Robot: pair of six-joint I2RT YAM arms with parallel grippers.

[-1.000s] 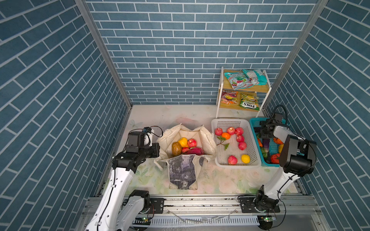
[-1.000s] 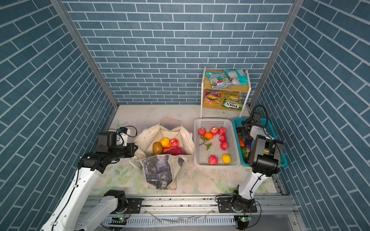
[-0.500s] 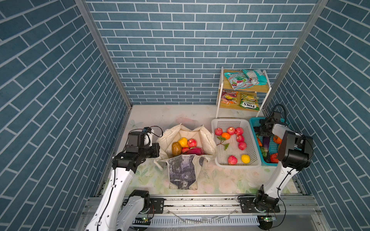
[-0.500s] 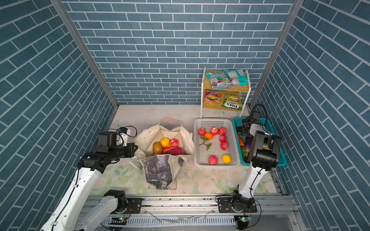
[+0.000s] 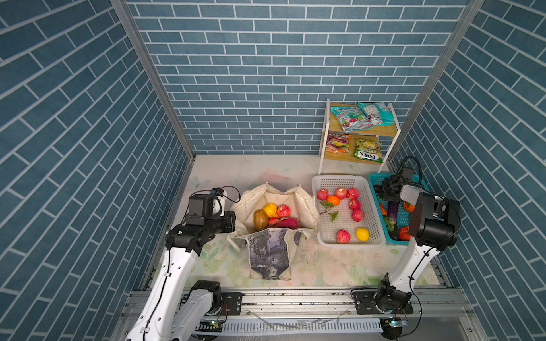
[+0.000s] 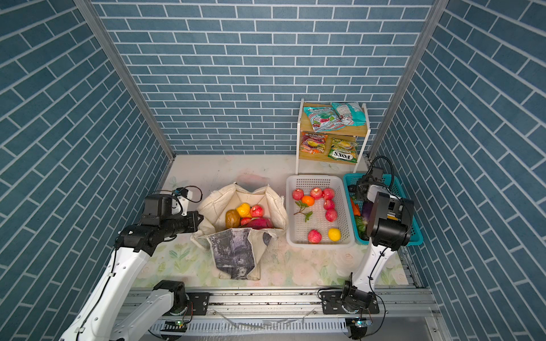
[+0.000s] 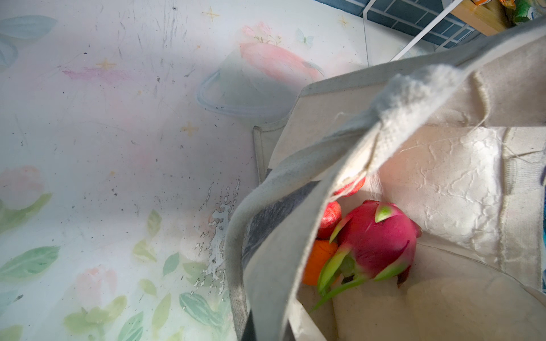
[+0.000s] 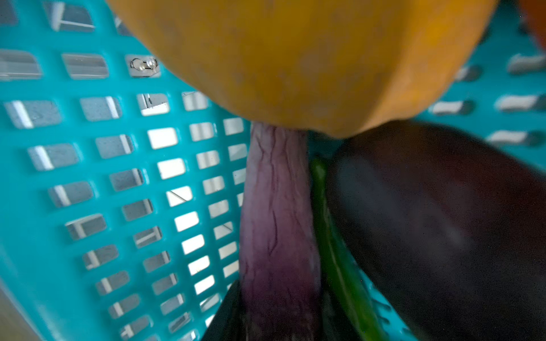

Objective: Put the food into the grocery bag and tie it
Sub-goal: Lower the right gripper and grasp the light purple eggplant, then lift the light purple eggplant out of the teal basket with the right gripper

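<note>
Cream canvas fills half my left wrist view. The grocery bag (image 7: 443,183) hangs right up against the left claw (image 5: 232,220). Its jaws are closed and, as far as I can read it in both top views, pinched on the bag's rim at the side nearest that arm. Just past that claw, inside the bag, lie a pink dragon fruit (image 7: 375,239), an orange (image 7: 317,262) and a red apple (image 7: 331,218). All three sit below the lifted rim.

The right claw (image 5: 390,196) is down inside the teal basket (image 5: 373,178), well apart from the bag, with the white basket (image 5: 325,180) between them. A purple aubergine (image 5: 393,210) sits directly under it. My right wrist view shows a yellow-orange fruit (image 8: 310,59) pressed close to the lens and a pale purple vegetable (image 8: 277,221) just beyond it, against the basket's wall. That claw's jaws still stand a little apart and have most likely closed on something.
</note>
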